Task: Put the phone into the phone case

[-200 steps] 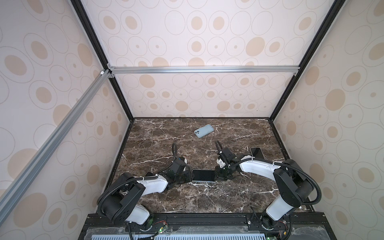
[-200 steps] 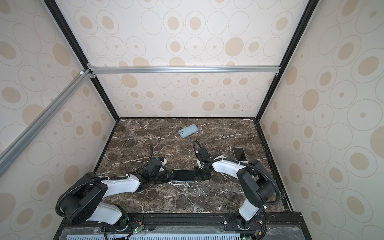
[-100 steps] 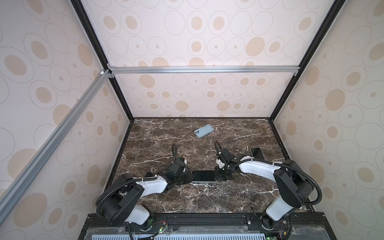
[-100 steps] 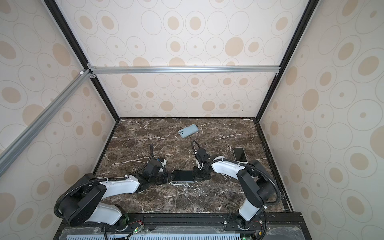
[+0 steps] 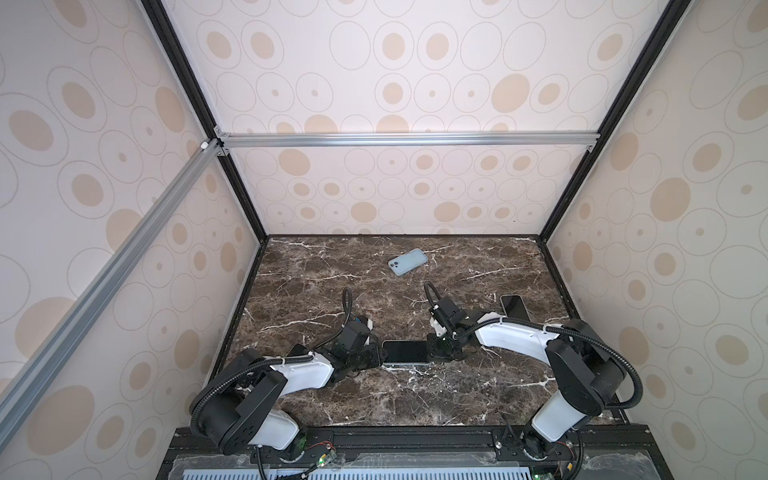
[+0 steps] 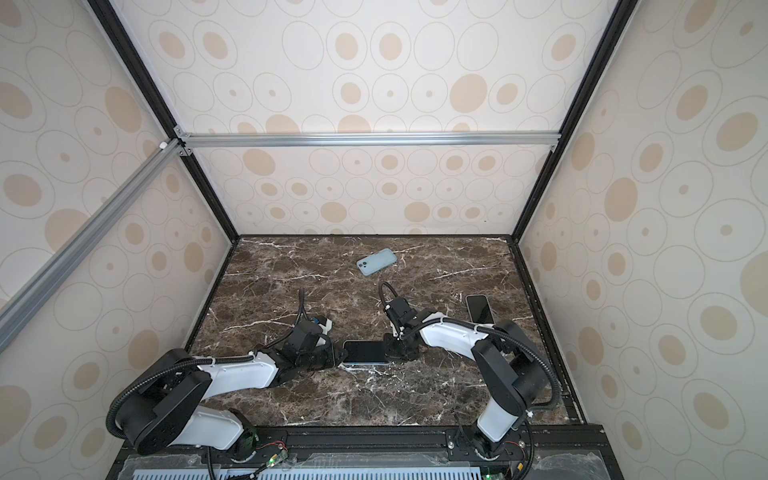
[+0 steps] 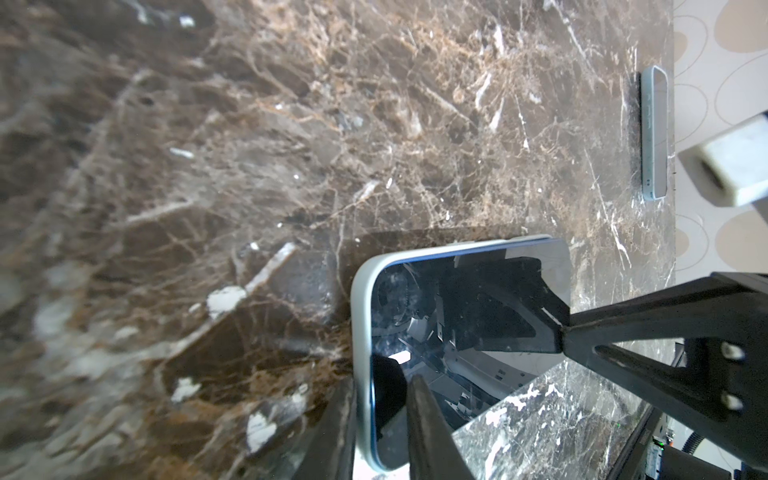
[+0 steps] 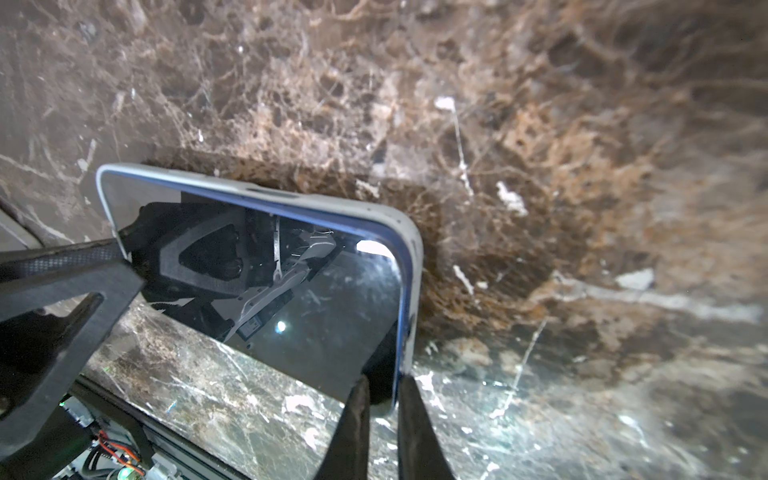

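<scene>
The dark-screened phone with a blue edge (image 5: 405, 351) is lying flat, screen up, in the front middle of the dark brown marble-patterned tabletop (image 5: 374, 407), its long side running left to right. It is sitting inside the pale grey-white phone case (image 7: 359, 332), whose rim is wrapping its edge. In the right wrist view a line of blue is showing above that rim (image 8: 332, 205), so I cannot tell whether the phone is pressed fully home.

A light-blue phone lying back-up (image 5: 408, 262) is resting well apart from it, toward the back wall. A second dark-screened phone (image 5: 514, 306) is lying near the right-hand wall, beyond the right forearm.

The left gripper (image 5: 380, 355) is pinching the left short end of the cased phone. In the left wrist view one finger (image 7: 432, 428) is lying over the glass and the other is sitting outside the case, against its short end. The right gripper (image 5: 432, 353) is pinching the opposite short end, with its fingers (image 8: 415, 428) drawn almost together on the phone's edge.

The left arm is stretching low from the front-left base, and its forearm is running rightward close to the tabletop. The right arm is rising from the front-right base, bending at a raised elbow, and its white forearm is reaching leftward while the wrist is tipping down onto the phone.
</scene>
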